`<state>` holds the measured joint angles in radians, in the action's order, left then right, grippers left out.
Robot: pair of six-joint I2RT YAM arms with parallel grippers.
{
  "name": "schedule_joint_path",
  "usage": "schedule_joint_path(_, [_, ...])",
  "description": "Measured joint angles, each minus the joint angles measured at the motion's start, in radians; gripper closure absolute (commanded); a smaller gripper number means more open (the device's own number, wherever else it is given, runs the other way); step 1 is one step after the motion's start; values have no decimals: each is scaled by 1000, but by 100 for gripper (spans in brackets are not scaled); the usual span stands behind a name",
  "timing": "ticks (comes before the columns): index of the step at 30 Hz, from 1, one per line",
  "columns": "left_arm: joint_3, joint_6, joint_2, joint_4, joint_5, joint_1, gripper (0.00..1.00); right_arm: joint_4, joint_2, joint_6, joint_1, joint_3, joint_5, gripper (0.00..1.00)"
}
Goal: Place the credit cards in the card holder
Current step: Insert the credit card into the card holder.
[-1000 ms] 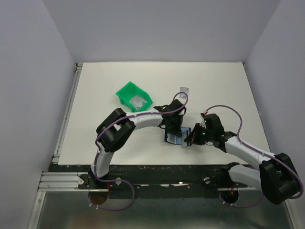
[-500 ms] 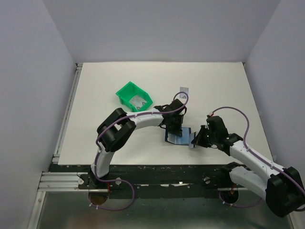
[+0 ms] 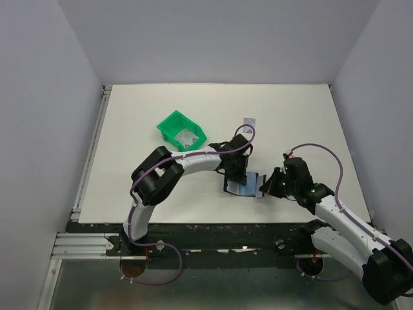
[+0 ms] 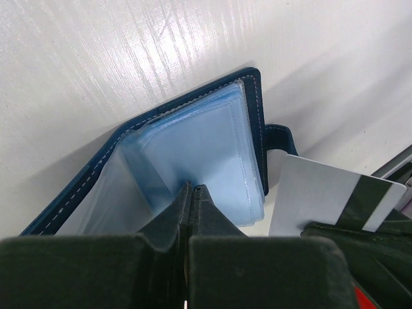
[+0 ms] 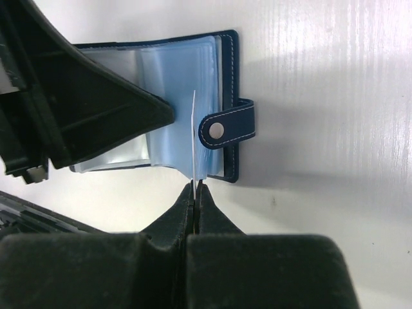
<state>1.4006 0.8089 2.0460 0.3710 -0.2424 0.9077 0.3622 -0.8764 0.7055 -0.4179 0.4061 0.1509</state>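
On the left of the white worktop (image 3: 129, 129) we see a green bin (image 3: 171, 121). Something pale lies inside it that we cannot make out. Farther back and to the right, a small pale rectangle (image 3: 250, 120) lies flat by itself.

The left arm reaches in from the near edge towards the middle of the worktop. Its left tool (image 3: 237, 175) comes down on the card holder (image 3: 240, 188), which lies open on the worktop near the centre. From the left wrist, we see the left tool (image 4: 192, 188) clenched, its tips against the clear blue sleeves of the card holder (image 4: 212, 141). We cannot tell whether a sleeve is pinched between them. The snap tab (image 4: 278, 138) sticks out from the holder's right-hand edge.

Just beside that tab stands a striped card (image 4: 315, 193), pale with a black stripe, raised on edge and outside the sleeves. From the right wrist, we see the striped card (image 5: 194, 135) edge-on as a thin white line, lined up with the sleeves of the card holder (image 5: 180, 71) and close to the snap tab (image 5: 228, 126).

The right tool (image 5: 196, 188) is clamped on the near edge of this card. From above, the right tool (image 3: 268, 187) sits at the right side of the holder.
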Motion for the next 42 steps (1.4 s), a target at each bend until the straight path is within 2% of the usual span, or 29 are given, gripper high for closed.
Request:
schedule_joint_path(4, [0,0,0,0,0,0,100,-3,19,0,0,0,6,100])
schedule_joint_path(24, [0,0,0,-1,0,0,100,-62,-106,39,0,-22,73,100])
schedule_joint_path(42, [0,0,0,-2,-1,0,100,-35,-92,53,0,-22,70,100])
